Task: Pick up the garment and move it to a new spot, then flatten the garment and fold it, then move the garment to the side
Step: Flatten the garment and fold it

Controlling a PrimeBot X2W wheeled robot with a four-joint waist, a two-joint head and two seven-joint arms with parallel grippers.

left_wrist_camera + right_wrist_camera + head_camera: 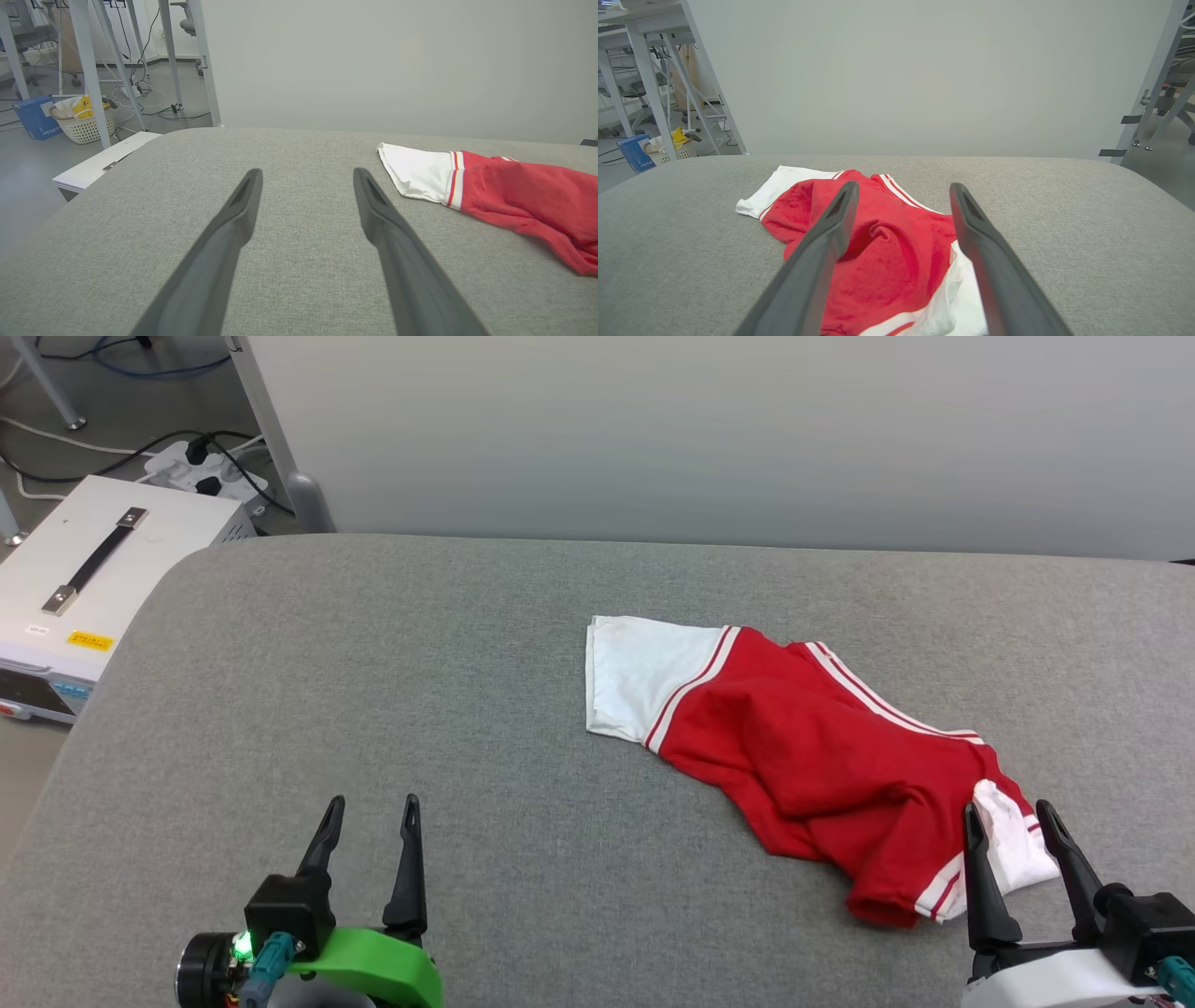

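The garment [803, 747] is a red jersey with white sleeves and striped trim, lying crumpled on the grey table [373, 709], right of centre. One white sleeve lies flat at its far left end; the numerals are hidden in the folds. My right gripper [1006, 814] is open at the lower right, its fingers [980, 887] well above the table by the near white sleeve end without holding it. In the right wrist view the jersey [887, 252] lies between and beyond the open right gripper [900, 189]. My left gripper [372, 806] is open over bare table, far left of the jersey [514, 191].
A white equipment box [84, 588] with a black handle stands on the floor past the table's left edge, beside a power strip [205, 471] and cables. A pale wall panel [709, 429] runs along the table's far edge. A basket [84, 123] and desk legs stand further left.
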